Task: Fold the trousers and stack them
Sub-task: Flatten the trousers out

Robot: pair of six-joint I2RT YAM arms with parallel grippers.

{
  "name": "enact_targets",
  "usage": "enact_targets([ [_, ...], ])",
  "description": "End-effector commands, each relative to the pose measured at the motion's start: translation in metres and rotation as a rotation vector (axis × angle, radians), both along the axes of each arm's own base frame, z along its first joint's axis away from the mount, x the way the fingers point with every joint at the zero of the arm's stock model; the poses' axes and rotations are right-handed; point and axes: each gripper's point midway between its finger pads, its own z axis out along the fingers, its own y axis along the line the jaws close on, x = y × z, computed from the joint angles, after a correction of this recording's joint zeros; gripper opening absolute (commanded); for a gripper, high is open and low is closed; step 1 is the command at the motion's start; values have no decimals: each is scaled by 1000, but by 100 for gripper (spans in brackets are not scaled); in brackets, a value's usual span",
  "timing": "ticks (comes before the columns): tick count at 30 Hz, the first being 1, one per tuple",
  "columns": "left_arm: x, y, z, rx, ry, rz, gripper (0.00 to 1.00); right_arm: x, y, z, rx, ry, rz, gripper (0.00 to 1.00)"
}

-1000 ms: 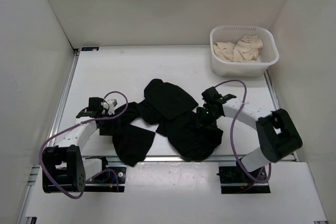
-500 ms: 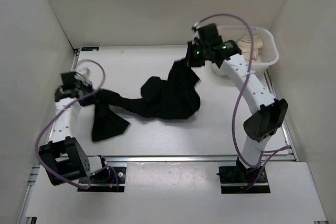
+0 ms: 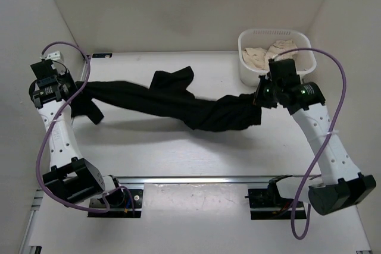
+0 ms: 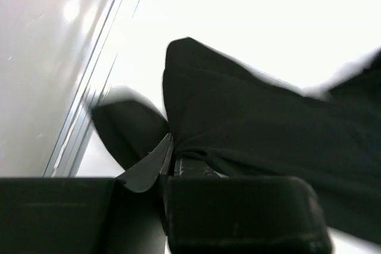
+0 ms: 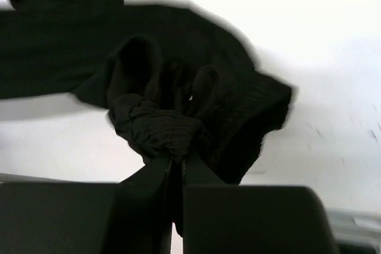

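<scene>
Both arms swung apart: trousers point(image 3: 178, 105), formerly bunched, now stretched in a twisted band between left gripper point(image 4: 169, 157) and right gripper point(image 5: 177, 168), each clamped on one end. Judged ready for flattening; no fold made yet.

No legible writing is showing.
Across the overhead view and both wrist views, no lettering, label, brand mark, number or sign is appearing clearly enough to read.
</scene>
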Motion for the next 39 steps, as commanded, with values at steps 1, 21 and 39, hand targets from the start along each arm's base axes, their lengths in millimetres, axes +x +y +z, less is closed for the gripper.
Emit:
enact_targets([
  [1, -8, 17, 28, 51, -39, 67, 14, -23, -25, -13, -67, -1, -76, 0],
  [21, 159, -50, 44, 116, -53, -147, 25, -17, -14, -33, -27, -115, 28, 13],
  [39, -78, -298, -167, 179, 468, -906, 100, 24, -8, -110, 99, 149, -386, 99],
])
